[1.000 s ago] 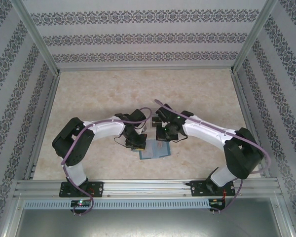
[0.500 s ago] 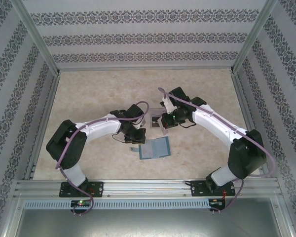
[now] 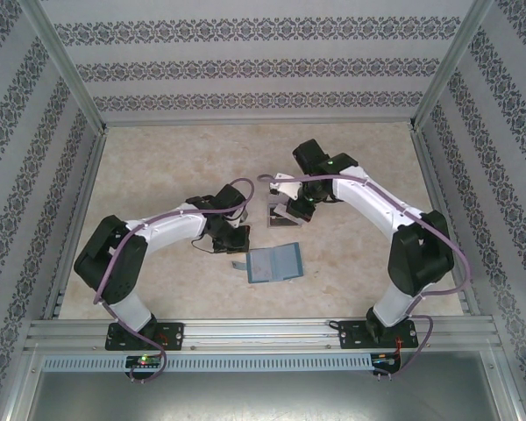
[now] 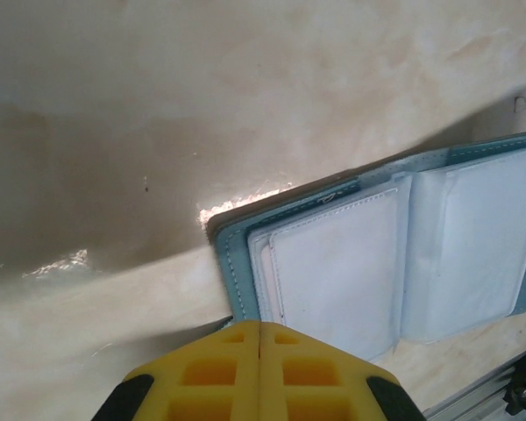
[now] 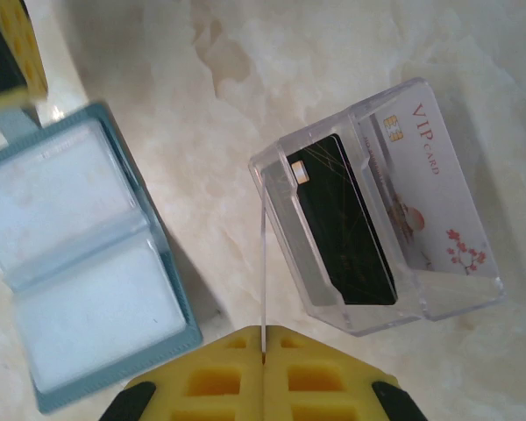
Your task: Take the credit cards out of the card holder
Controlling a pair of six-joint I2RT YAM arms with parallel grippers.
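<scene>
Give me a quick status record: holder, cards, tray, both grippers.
card holder: lying open, visible pockets look empty
clear tray: beside holder, apart from it
black card: in tray
VIP card: in tray, beside black card
thin card: seen edge-on, far end at tray wall
right gripper: shut on thin card
left gripper: shut, at holder's edge; whether it pinches the holder is unclear
</scene>
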